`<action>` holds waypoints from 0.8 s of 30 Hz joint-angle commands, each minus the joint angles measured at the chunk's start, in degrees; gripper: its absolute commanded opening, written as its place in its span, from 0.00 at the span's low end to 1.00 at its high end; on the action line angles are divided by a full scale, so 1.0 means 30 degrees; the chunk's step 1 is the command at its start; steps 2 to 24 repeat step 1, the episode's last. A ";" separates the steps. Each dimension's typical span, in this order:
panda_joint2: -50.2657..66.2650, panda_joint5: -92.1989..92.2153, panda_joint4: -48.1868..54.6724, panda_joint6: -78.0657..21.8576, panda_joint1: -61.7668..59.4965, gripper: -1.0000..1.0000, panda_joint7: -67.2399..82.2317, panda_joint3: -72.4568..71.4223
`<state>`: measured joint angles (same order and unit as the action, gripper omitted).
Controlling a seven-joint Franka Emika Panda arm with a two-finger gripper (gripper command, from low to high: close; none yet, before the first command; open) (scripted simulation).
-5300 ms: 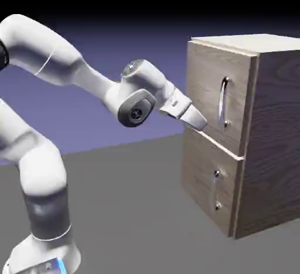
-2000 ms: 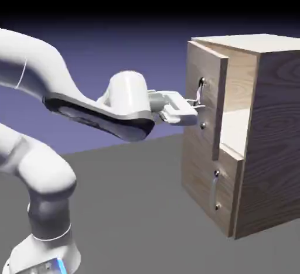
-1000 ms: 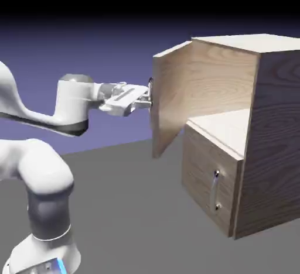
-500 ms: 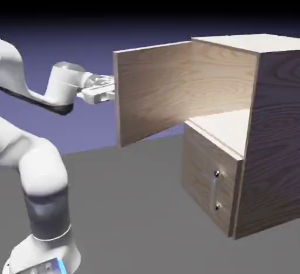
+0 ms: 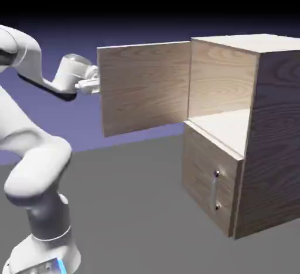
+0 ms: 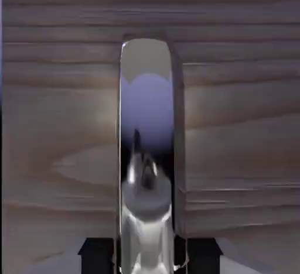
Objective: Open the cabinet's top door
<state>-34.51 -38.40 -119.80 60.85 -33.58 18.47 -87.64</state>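
Top door (image 5: pixel 145 88) swung wide out from the upper front of the cabinet (image 5: pixel 281 132), inside exposed, so opening looks basically done. Hand (image 6: pixel 149 255) clenched around the door's handle (image 6: pixel 146 109) (shiny metal, mirror-like); likely all that's left is letting go and backing off.

My arm (image 5: pixel 41 167) is glossy white, with rounded, bulging segments, black undersides near the wrist (image 5: pixel 73 75) and a thin seam above the base (image 5: pixel 44 255), which carries a glowing blue strip (image 5: pixel 61 266).
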 commanded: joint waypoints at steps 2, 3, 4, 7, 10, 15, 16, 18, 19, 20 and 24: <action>-0.0220 0.0220 0.0466 -0.0226 -0.0696 0.00 0.0138 -0.0523; -0.0220 0.0220 0.0466 -0.0226 -0.0696 0.00 0.0138 -0.0523; -0.0220 0.0220 0.0466 -0.0226 -0.0696 0.00 0.0138 -0.0523; -0.0220 0.0220 0.0466 -0.0226 -0.0696 0.00 0.0138 -0.0523; -0.0220 0.0220 0.0466 -0.0226 -0.0696 0.00 0.0138 -0.0523; -0.0220 0.0220 0.0466 -0.0226 -0.0696 0.00 0.0138 -0.0523; -0.0220 0.0220 0.0466 -0.0226 -0.0696 0.00 0.0138 -0.0523; -0.0220 0.0220 0.0466 -0.0226 -0.0696 0.00 0.0138 -0.0523; -0.0220 0.0220 0.0466 -0.0226 -0.0696 0.00 0.0138 -0.0523; -0.0220 0.0220 0.0466 -0.0226 -0.0696 0.00 0.0138 -0.0523; -0.0220 0.0220 0.0466 -0.0226 -0.0696 0.00 0.0138 -0.0523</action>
